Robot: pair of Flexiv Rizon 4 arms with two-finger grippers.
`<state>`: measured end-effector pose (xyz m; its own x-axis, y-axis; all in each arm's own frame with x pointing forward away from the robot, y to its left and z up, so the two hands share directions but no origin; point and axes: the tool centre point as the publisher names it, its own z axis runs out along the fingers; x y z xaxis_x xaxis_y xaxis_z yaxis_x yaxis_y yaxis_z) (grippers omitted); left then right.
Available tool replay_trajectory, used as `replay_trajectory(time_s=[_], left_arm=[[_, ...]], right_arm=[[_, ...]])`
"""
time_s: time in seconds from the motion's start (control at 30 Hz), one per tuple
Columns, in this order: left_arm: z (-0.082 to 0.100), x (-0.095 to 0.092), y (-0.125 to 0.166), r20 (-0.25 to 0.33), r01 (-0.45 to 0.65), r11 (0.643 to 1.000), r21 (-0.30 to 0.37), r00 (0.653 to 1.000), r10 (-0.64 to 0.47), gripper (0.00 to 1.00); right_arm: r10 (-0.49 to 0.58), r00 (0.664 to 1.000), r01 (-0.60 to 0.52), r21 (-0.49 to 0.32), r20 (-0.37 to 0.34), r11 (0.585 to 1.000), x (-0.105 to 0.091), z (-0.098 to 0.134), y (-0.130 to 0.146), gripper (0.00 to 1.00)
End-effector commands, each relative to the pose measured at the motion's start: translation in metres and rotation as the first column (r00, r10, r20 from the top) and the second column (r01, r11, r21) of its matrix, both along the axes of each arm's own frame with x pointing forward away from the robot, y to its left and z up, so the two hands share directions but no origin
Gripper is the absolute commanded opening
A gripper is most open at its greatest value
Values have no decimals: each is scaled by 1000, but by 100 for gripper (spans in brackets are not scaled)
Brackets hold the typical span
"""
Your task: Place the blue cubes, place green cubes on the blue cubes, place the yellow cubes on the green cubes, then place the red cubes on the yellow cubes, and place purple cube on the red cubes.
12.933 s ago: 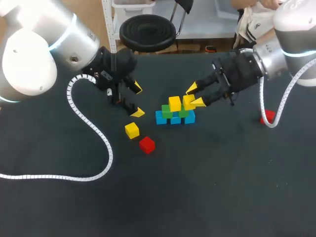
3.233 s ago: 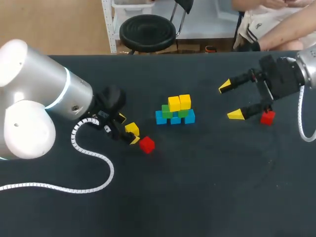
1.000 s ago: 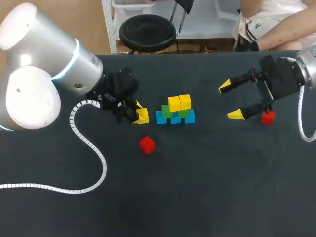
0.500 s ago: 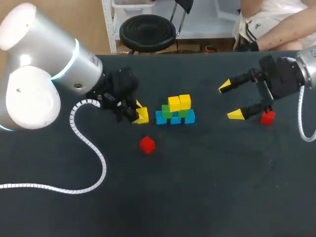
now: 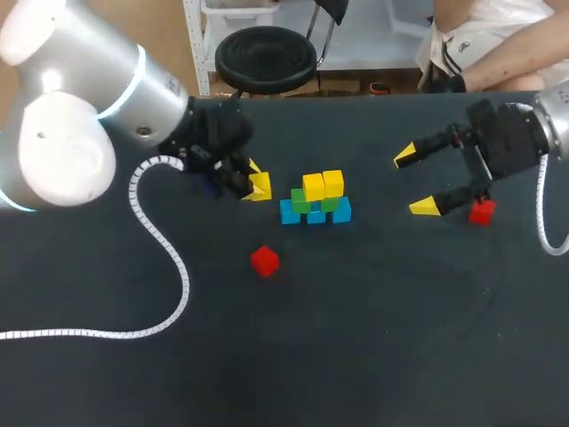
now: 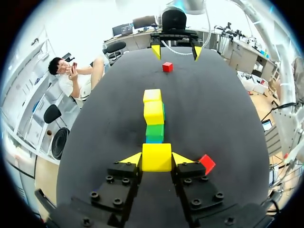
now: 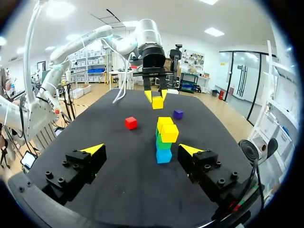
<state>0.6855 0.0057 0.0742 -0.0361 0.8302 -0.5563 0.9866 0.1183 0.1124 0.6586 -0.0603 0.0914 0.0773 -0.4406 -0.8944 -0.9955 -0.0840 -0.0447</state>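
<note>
Left gripper clamps smooth yellow cube just beside stack; right gripper spread wide, red cube beside it.

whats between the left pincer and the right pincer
The cube stack stands between them in the head view: left pincer gripping a yellow cube, right pincer open.

The black table is carrying a stack showing blue cubes below, green cubes in the middle and yellow cubes on top. One red cube is lying at seven o'clock of it, and a second red cube at three o'clock. The left gripper, black with yellow tips, is gripping a yellow cube, and a purple cube is sitting nearby. A white ribbed cable is trailing across.
</note>
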Motion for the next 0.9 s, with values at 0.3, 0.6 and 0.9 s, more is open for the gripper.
replay_trajectory(time_s=[0.3,0.6,0.9], left_arm=[[-1,7,-19,-7,-8,1000,19,1000,8,0],[-2,1,-26,-10,-30,1000,9,999,30,0],[-3,1,-36,-13,-15,1000,4,1000,15,0]], right_arm=[[0,1000,0,1,1,1000,0,0,0,100],[0,1000,0,1,1,1000,0,0,0,100],[0,1000,0,1,1,1000,0,0,0,100]])
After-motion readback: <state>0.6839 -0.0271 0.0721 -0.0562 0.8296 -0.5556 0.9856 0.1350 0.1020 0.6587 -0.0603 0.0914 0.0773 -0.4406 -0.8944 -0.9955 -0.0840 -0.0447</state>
